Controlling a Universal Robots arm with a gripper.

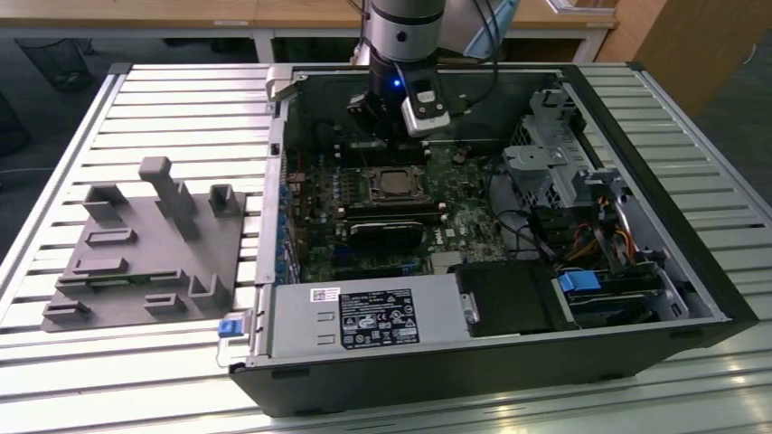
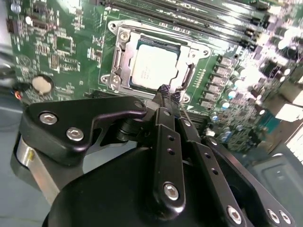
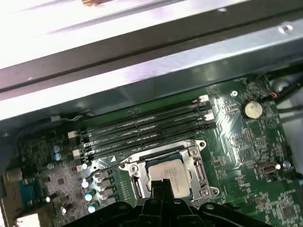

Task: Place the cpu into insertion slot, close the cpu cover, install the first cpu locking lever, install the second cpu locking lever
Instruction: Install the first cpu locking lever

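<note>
Cpu (image 2: 154, 66) is sitting in the insertion slot (image 2: 159, 44) with the cpu cover (image 2: 117, 62) down flat around it. The hand (image 2: 166, 91) is pinched closed right at the socket's edge.

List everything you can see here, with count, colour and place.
table: one, silver slats, under everything.
computer case: one, black, open, on the table.
holder: one, grey, on the table, exterior view's left.
circuit board: one, green, inside the case.
cpu: one, silver-topped, on the board.
cpu cover: one, silver frame, around the cpu.
memory slots: two groups, black, on either side of the cpu.
coin battery: one, silver, on the board.
arm: one, grey, above the case.
gripper: one, black, near the cpu.
</note>
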